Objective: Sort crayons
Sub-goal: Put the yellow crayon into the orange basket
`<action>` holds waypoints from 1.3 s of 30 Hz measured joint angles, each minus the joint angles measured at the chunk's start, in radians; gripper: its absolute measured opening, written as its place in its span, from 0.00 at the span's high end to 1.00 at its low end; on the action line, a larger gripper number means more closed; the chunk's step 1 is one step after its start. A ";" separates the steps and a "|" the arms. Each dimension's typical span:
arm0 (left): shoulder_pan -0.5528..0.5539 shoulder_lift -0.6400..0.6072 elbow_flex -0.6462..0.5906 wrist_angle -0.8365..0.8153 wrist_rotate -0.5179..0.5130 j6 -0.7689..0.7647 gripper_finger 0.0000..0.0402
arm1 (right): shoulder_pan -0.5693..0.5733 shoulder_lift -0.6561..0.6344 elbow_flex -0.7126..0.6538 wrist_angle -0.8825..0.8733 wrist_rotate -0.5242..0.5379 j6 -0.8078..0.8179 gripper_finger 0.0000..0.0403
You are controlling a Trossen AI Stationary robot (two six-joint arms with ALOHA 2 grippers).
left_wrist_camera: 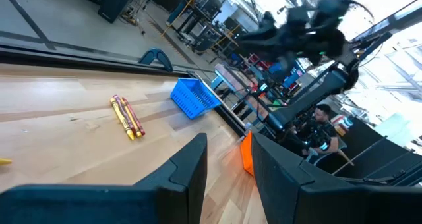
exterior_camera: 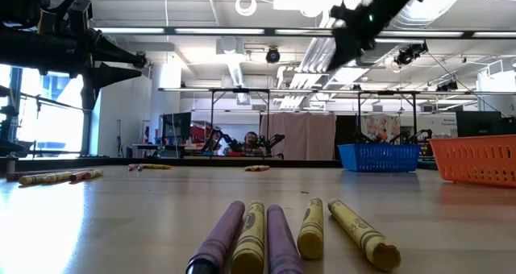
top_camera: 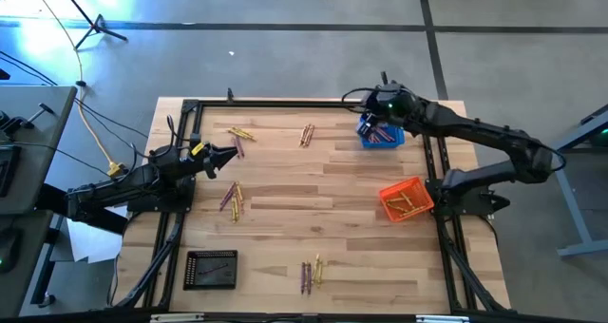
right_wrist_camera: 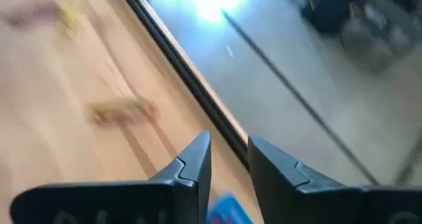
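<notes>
Crayons (top_camera: 234,199) scattered on table — none between right fingers (right_wrist_camera: 198,159), parted, over blue basket (top_camera: 380,135).

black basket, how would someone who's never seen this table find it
On the wooden table, go to the near corner on the left arm's side. The black basket sits there alone, a flat dark mesh tray. The blue basket and orange basket both stand on the opposite side.

Table (top_camera: 313,256): pale wood planks, smooth, faint sheen. Frame rails (top_camera: 285,102): black metal, matt. Blue basket (exterior_camera: 379,157) and orange basket (exterior_camera: 476,159): mesh, plastic-looking. Crayons (exterior_camera: 278,235): paper-wrapped, matt, waxy tips. Left gripper (left_wrist_camera: 227,168) fingers (left_wrist_camera: 188,168): dark, matt, plastic-looking.
</notes>
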 joint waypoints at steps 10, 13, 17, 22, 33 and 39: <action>0.000 0.000 0.000 0.000 0.000 0.000 0.74 | 0.220 -0.010 0.041 0.133 0.006 -0.117 0.79; 0.000 0.000 0.000 0.000 0.000 0.000 0.74 | 0.268 -0.010 0.041 0.188 0.068 -0.133 0.79; 0.001 0.000 0.000 0.000 -0.023 0.000 0.74 | 0.323 -0.010 0.041 0.230 0.193 -0.138 0.79; 0.001 0.000 0.000 0.011 -0.062 0.000 0.74 | 0.378 -0.010 0.041 0.216 0.317 -0.132 0.79; 0.001 0.000 0.000 0.021 -0.123 0.000 0.74 | 0.460 -0.010 0.041 0.206 0.674 -0.170 0.79; 0.001 0.000 0.000 0.072 -0.193 -0.043 0.74 | 0.483 -0.010 0.041 0.205 0.779 -0.217 0.79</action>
